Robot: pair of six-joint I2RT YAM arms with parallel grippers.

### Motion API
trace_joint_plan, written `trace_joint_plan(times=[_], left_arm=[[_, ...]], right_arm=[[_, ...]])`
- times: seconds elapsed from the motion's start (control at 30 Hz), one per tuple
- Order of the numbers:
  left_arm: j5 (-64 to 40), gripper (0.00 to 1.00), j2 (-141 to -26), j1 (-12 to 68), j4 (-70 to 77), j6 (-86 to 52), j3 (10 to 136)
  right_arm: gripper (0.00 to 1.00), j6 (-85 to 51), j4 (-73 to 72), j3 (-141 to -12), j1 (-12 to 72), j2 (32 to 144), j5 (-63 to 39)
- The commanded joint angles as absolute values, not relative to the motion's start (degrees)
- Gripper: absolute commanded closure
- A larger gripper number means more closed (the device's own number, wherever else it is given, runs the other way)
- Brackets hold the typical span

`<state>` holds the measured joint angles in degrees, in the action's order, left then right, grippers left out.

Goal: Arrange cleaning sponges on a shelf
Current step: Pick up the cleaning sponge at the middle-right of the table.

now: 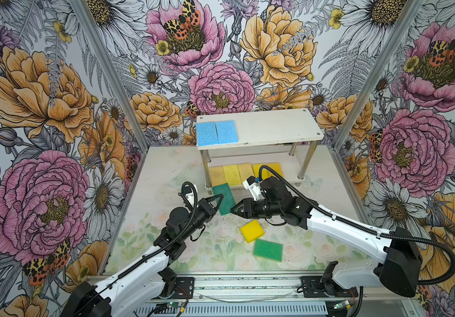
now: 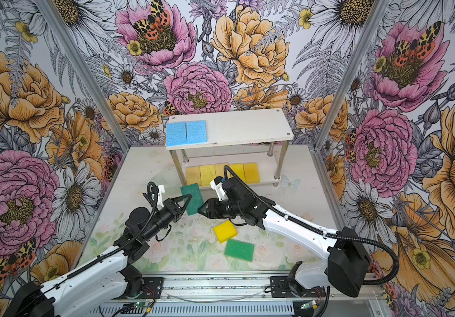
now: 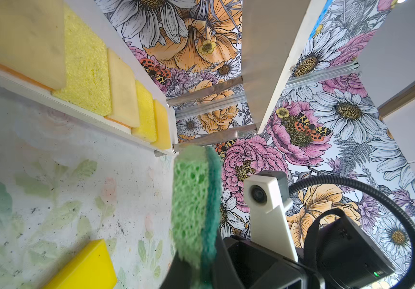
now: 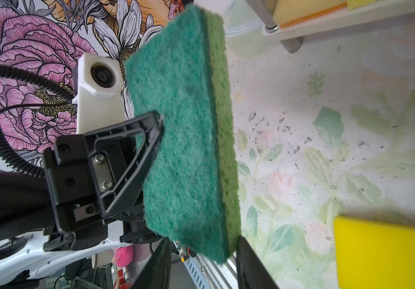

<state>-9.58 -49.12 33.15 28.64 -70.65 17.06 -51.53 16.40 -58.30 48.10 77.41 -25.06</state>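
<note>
Past the near rail (image 1: 248,284), a loose green sponge (image 1: 268,250) and a yellow sponge (image 1: 252,231) lie on the speckled, flower-printed worktop (image 1: 166,170). Beyond, the left hand (image 1: 220,197) is clamped on a green-faced sponge (image 1: 227,204) held up before the shelf (image 1: 275,129), long axis aimed at it; the right hand (image 1: 232,210) straddles its near end, jaws apart. Floral wallpaper (image 1: 42,96) all round.

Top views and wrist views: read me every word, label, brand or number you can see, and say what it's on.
None: no readable text in any view.
Green sponge: plain, no brand.
Shelf: only screws, no label.
Left arm, right arm: no legible marking.
</note>
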Motion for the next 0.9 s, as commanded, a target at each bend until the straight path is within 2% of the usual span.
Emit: trace_joint_plan(times=[0.0,0.17,0.37,0.43,0.57,0.67,0.73,0.87], left_arm=[[-10.8,0.88,-49.5,33.4,30.3,-71.3,17.3],[-10.8,0.88,-49.5,33.4,30.6,-71.3,17.2],[-10.9,0.87,-49.4,33.4,30.7,-71.5,17.1],[-11.0,0.86,-49.3,33.4,30.6,-71.6,17.1],[-12.4,0.60,-48.9,32.4,29.4,-71.4,17.6],[-15.9,0.33,-47.9,30.1,26.8,-70.4,18.8],[-18.5,0.21,-46.4,28.0,24.8,-69.8,19.5],[-23.7,0.09,-40.6,21.4,18.0,-68.4,21.1]], right_arm=[[0.59,-51.6,14.6,-59.9,48.4,77.2,-24.0],[0.71,-52.0,14.4,-59.9,48.4,77.1,-24.0],[1.00,-52.3,14.5,-59.7,48.4,76.6,-23.7],[1.00,-52.3,14.5,-59.4,48.4,76.0,-23.2],[1.00,-52.1,14.8,-58.8,48.3,74.2,-22.2],[1.00,-51.6,15.8,-59.0,47.9,72.7,-21.7],[1.00,-50.8,17.7,-59.8,47.4,71.6,-21.1],[1.00,-47.9,23.7,-63.1,46.2,69.2,-19.4]])
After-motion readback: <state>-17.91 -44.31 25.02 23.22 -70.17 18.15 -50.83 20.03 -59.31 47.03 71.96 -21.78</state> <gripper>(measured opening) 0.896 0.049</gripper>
